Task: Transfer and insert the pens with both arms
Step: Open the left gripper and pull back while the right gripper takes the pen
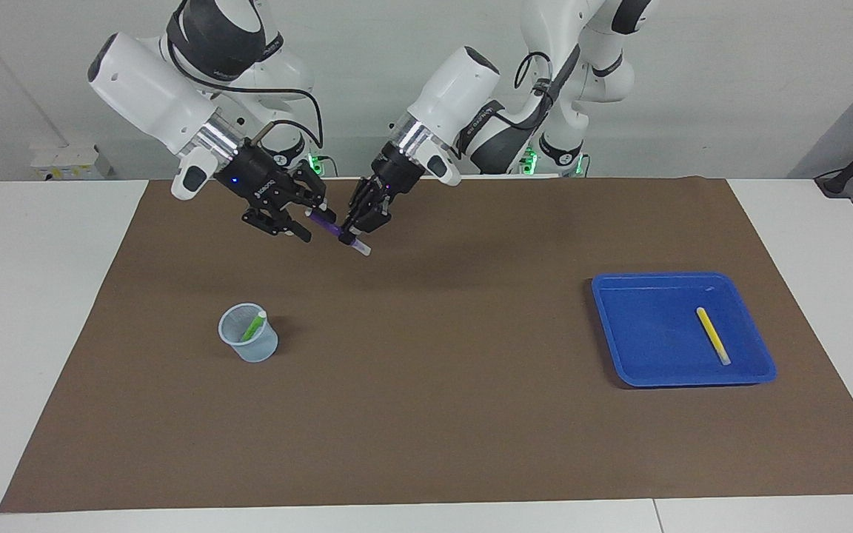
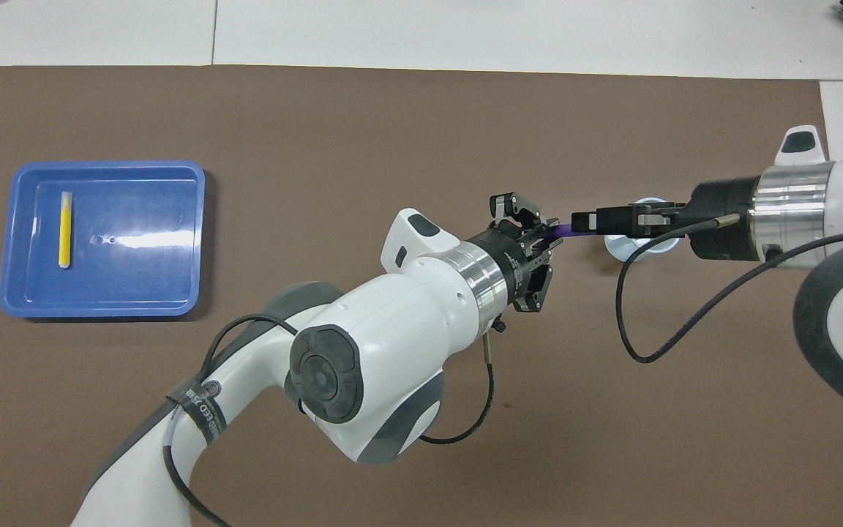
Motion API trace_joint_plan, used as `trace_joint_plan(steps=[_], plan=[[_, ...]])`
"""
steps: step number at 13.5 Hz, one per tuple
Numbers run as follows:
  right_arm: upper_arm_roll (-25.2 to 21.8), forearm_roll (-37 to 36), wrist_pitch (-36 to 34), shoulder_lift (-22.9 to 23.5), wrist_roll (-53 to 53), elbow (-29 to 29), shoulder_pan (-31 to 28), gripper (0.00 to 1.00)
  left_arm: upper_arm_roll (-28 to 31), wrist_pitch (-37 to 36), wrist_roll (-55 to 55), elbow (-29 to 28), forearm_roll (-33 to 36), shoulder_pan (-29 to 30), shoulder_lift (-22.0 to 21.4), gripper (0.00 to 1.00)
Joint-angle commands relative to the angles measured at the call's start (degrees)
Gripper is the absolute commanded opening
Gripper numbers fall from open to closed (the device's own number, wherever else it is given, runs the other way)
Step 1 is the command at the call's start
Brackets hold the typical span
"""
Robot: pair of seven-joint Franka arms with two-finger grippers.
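Facing view shows us two white arms meeting in the air above the brown mat that covers the middle of the desk, near the desk's edge closest to the robots. Our left gripper is clamped on the purple pen, which lies slanted in the air with its pale end sticking out below the fingers. Our right gripper comes in from the right arm's end, and its fingers sit around the pen's upper end; we cannot tell whether they are pressing on it yet. In the overhead view the left gripper and the right gripper face each other tip to tip, with a short stretch of the purple pen showing between them. On the mat, toward the right arm's end and well apart from the grippers, stands a clear cup with the green pen leaning inside it. In the overhead view the cup is mostly covered by the right gripper. Toward the left arm's end of the mat sits a blue tray, and the yellow pen lies flat in it, near the tray's edge closest to that end of the desk. The overhead view shows the tray and the yellow pen too.
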Motion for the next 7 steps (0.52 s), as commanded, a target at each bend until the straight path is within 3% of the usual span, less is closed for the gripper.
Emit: trace_joint_plan(steps=[1,4,7], plan=[[-0.06,-0.18,0.93,-0.97,0.90,-1.17,0.17,0.37,0.83,1.69,-0.54,-1.17,-0.49,-0.89,-0.27,0.00],[-0.06,-0.18,0.93,-0.97,0.90,-1.17,0.17,0.26,0.83,1.69,-0.54,-1.17,-0.49,-0.89,-0.27,0.00],[-0.06,-0.18,0.93,-0.97,0.55,-1.17,0.17,0.09,0.91,1.69,-0.54,-1.09,-0.49,-0.98,-0.27,0.00]])
